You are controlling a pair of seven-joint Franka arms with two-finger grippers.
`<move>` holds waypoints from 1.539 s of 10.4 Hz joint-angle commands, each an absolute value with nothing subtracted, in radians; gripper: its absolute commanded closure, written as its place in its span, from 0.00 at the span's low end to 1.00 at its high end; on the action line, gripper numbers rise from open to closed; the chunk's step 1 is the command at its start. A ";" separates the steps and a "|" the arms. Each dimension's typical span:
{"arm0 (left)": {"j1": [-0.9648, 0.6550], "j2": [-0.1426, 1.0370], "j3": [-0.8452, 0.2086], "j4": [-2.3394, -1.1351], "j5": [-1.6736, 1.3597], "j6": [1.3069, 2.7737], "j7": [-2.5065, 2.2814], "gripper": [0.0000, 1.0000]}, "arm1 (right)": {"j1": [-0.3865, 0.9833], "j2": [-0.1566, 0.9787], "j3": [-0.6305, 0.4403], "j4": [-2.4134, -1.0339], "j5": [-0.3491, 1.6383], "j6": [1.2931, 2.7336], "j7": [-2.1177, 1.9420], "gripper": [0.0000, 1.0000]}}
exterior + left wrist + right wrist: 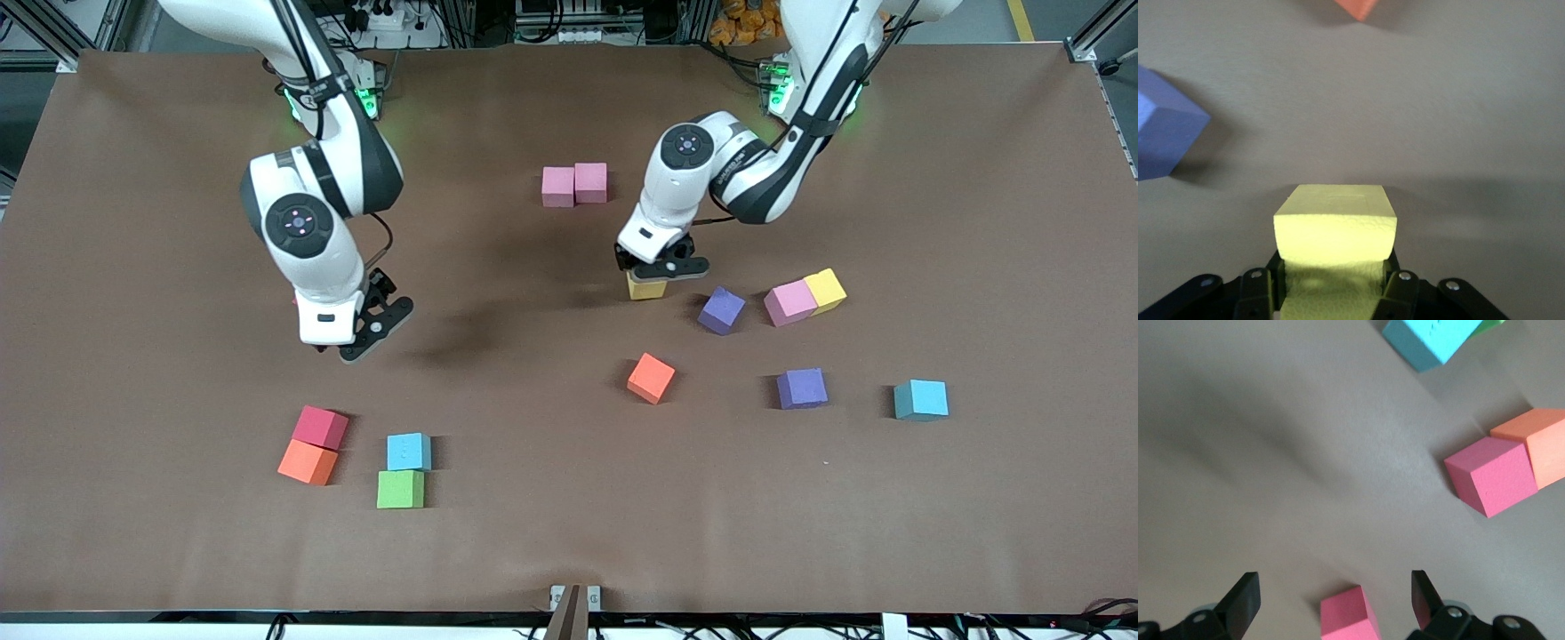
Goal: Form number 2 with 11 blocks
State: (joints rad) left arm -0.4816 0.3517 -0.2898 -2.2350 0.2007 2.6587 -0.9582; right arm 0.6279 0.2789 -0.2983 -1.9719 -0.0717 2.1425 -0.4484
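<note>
The left gripper (653, 267) has its jaws clamped on a yellow block (1335, 227), squeezing its sides (the foam bulges between the fingers). Just past those jaws lies a purple block (721, 309), tilted on the table (533, 533), and an orange block (651, 378) sits near, closer to the front camera. Two pink blocks (574, 185) touch each other toward the bases.

The right gripper (1335, 603) hangs with jaws spread wide, a pink-red block (1348, 617) on the table between them, untouched. Outward from them lie a red block (321, 428) touching another orange block (308, 462), then a light blue block (409, 452) against a green block (400, 489).
</note>
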 commanded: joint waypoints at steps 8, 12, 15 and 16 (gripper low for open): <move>-0.508 0.307 -0.376 -2.223 0.232 2.519 -0.392 0.73 | 0.350 0.139 -0.265 -2.364 0.078 2.378 -0.969 0.00; -0.508 0.230 -0.393 -2.235 0.233 2.352 -0.207 0.75 | 0.331 0.208 -0.267 -2.399 0.254 2.459 -1.151 0.00; -0.497 0.232 -0.461 -2.241 0.258 2.342 -0.207 0.72 | 0.331 0.284 -0.268 -2.399 0.450 2.502 -1.346 0.00; -0.486 0.232 -0.478 -2.246 0.259 2.344 -0.201 0.72 | 0.330 0.299 -0.270 -2.399 0.489 2.503 -1.385 0.00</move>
